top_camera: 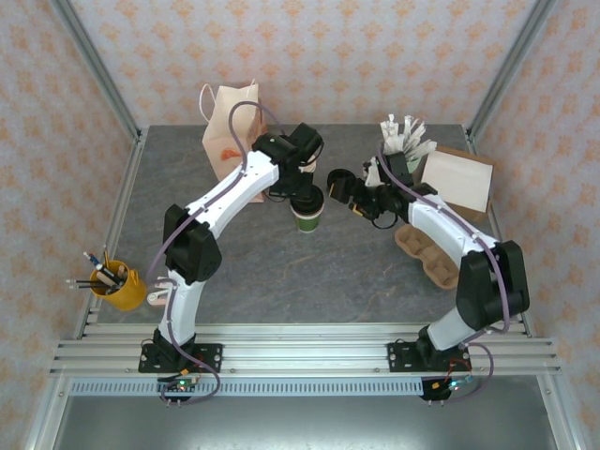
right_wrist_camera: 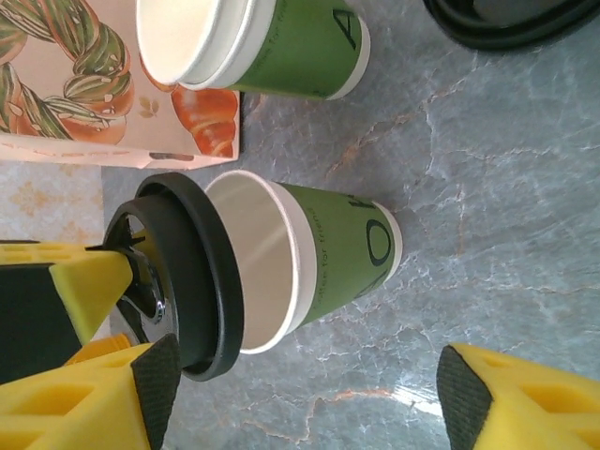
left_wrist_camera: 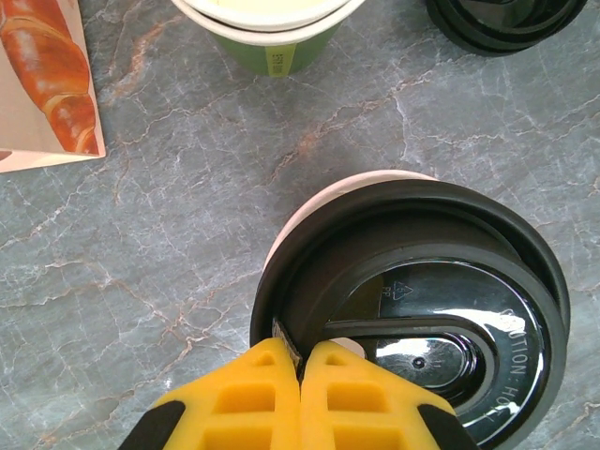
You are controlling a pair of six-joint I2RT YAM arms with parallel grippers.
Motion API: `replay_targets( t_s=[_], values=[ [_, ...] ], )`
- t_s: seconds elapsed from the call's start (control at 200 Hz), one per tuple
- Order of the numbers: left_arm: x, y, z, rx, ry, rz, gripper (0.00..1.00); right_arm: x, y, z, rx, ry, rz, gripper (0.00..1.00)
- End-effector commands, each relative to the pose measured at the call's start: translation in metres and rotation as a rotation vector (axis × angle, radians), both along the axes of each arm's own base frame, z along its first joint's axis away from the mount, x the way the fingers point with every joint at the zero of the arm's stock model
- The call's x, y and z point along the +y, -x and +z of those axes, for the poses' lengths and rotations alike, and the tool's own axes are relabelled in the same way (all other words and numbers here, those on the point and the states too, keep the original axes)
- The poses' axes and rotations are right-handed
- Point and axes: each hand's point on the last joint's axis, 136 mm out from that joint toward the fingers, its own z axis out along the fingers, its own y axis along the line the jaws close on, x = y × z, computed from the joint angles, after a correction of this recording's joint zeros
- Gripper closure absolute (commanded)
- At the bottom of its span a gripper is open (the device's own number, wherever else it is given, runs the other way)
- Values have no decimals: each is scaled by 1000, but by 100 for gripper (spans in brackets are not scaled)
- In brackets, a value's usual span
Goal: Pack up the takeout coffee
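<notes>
**Left gripper pinches a lid askew on a cup; right gripper open beside it**

The left gripper (left_wrist_camera: 300,364) is clamped tight on the near edge of a black lid (left_wrist_camera: 422,309). The lid sits crooked on the cup (left_wrist_camera: 302,211) directly below the gripper. It is tilted, and a crescent of cream rim is bare on one side.

Beyond this gripper a second cup (left_wrist_camera: 272,37) stands uncovered. A second lid (left_wrist_camera: 506,19) lies on the table (top_camera: 262,272) further right. A paper bag (left_wrist_camera: 47,84) printed with a croissant is off to the left.

The right gripper (right_wrist_camera: 309,394) is spread wide and holds nothing. The half-covered cup stands just ahead of it, in line with the gap between its fingers and untouched.

Seen from above, the two grippers face each other across that cup. Back along the right arm lie a cardboard carrier (top_camera: 427,253), a white box (top_camera: 459,178) and a mint cup of sticks (top_camera: 398,136). A yellow mug of pens (top_camera: 117,286) stands well apart, near the left arm's base.
</notes>
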Motion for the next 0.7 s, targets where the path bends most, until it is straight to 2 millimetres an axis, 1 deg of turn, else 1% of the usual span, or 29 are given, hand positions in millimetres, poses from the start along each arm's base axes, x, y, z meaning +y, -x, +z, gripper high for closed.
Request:
replay_targets(
  t_s=[0.0, 0.17, 0.325, 0.545, 0.696],
  values=[
    [3, 5, 4, 13, -36, -25, 100, 11, -4, -2, -19, -59, 28, 27],
    [2, 2, -1, 24, -47, -26, 100, 17, -5, -14, 8, -88, 47, 31],
    [-3, 1, -8, 39, -38, -33, 100, 23, -8, -20, 18, -128, 58, 37],
    [-4, -1, -15, 53, -48, -35, 100, 29, -11, -24, 28, -150, 62, 39],
    [-1, -1, -19, 61, -68, -34, 100, 31, -11, -34, 49, -142, 59, 42]
  ],
)
